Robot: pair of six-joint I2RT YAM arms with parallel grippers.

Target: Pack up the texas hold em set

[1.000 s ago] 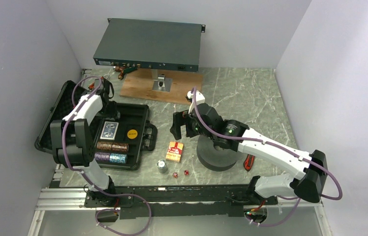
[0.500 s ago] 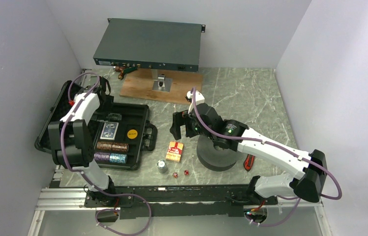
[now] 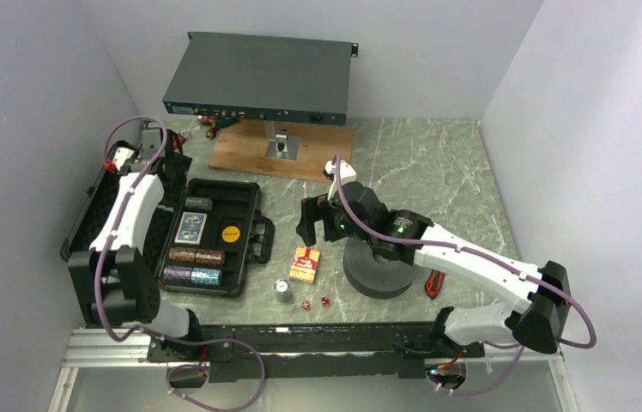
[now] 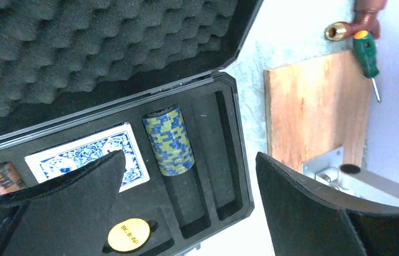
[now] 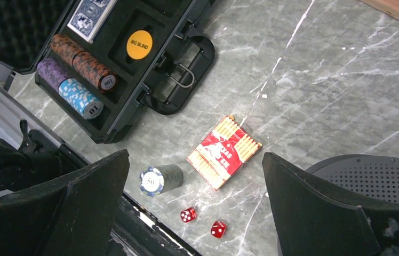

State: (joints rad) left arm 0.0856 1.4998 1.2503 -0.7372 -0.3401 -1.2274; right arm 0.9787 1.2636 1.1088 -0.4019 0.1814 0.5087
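Right pincer hangs with its jaws spread wide and nothing between them, off the handle side of the black briefcase. The briefcase lies open on the counter with its foam-lined lid thrown back on the side opposite the handle. Left pincer, equally wide and empty, hovers over the briefcase's far end close to the lid hinge, above a blue-and-yellow chip stack bedded in its slot. Everything not yet packed lies on the handle side, so the right arm looks the nearer one by a good margin. A grey perforated disc, no part of the set, sits farther out from the briefcase on that same side, under the right arm. Between disc and briefcase, just beside the handle, the red card deck box lies flat. In the right wrist view it sits below the gap of the jaws, with its long axis slanting across the line between the two fingers, so a descent with some wrist twist seems needed to close across its narrow width. A loose chip stack stands on its end off the briefcase's near handle-side corner. Two red dice rest a little farther out from that corner.
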